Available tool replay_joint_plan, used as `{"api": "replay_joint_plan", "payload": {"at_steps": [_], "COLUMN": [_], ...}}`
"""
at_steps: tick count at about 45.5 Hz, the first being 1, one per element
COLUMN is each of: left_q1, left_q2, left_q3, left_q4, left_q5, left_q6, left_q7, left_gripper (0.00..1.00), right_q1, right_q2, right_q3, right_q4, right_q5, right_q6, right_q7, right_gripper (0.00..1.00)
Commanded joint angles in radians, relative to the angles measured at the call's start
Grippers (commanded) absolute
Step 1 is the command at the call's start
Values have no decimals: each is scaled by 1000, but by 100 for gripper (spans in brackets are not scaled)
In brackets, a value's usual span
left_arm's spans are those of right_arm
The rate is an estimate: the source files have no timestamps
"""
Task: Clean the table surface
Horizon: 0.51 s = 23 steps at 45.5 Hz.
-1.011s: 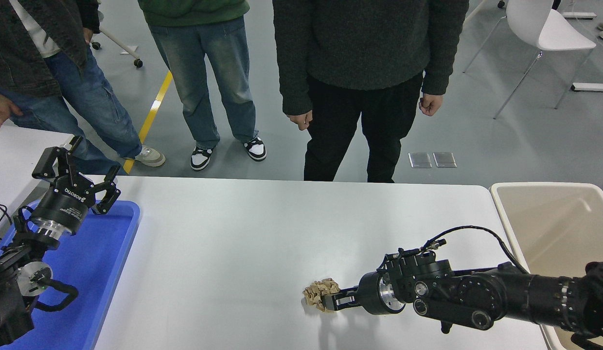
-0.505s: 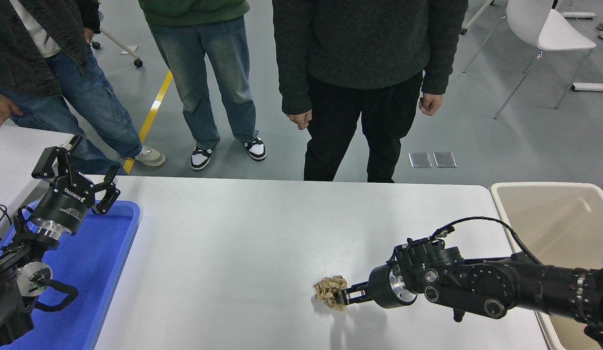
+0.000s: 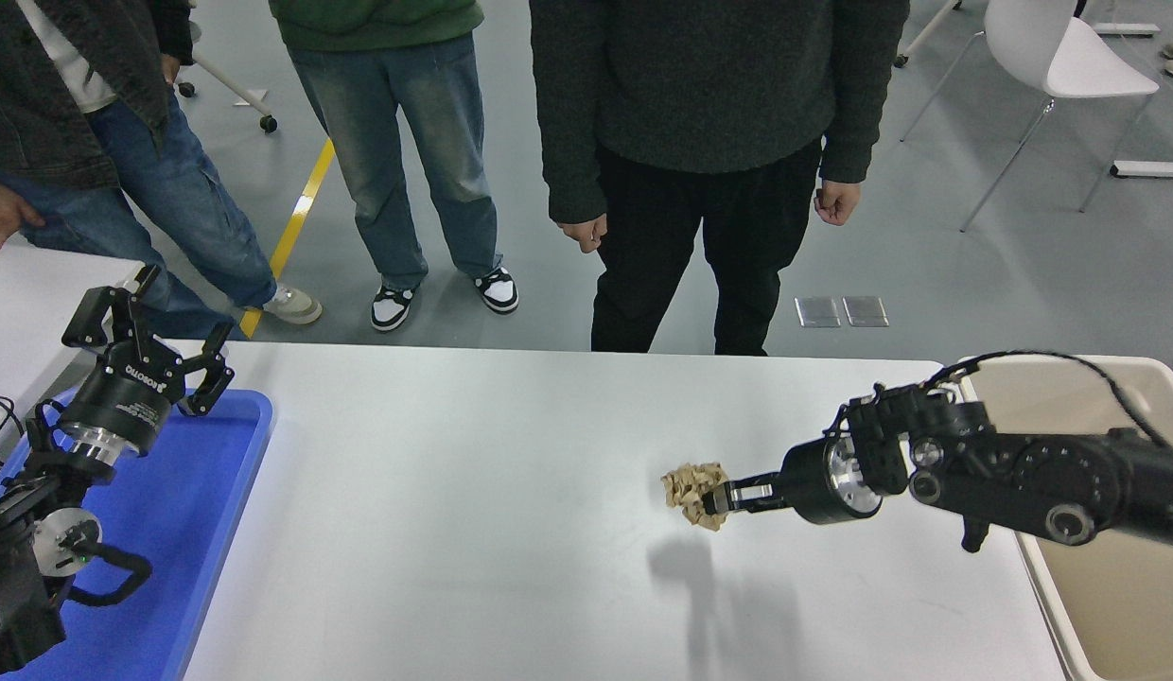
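The table point(image 3: 473, 492) is a broad, matte white rectangle with rounded far corners, lying flat and spanning most of the view. A soft grey shadow falls on its right-centre part.

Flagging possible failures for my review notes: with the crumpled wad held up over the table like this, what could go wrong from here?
1. The right gripper pinches only the near edge of the crumpled brown paper wad, which hangs above the table surface with its shadow below; it may slip and drop back.
2. The beige bin lies to the right, under the arm; an early release would miss it.
3. People stand close at the far edge.
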Motion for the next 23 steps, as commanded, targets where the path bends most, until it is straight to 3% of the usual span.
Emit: {"api": "replay_joint_plan", "payload": {"at_steps": [1,23], "left_q1": [0,0], "left_q2": [0,0], "left_q3": [1,0], "left_q4": [0,0], "left_q5": [0,0], "left_q6": [0,0], "left_q7": [0,0], "left_gripper": [100,100], "right_q1": [99,198], "right_q2": [-145,-346], "right_q3": [4,92], "right_q4": [81,162], "right_q5": [58,78], "right_q6": [61,234], "right_q7": [0,0], "right_gripper": [0,0]}}
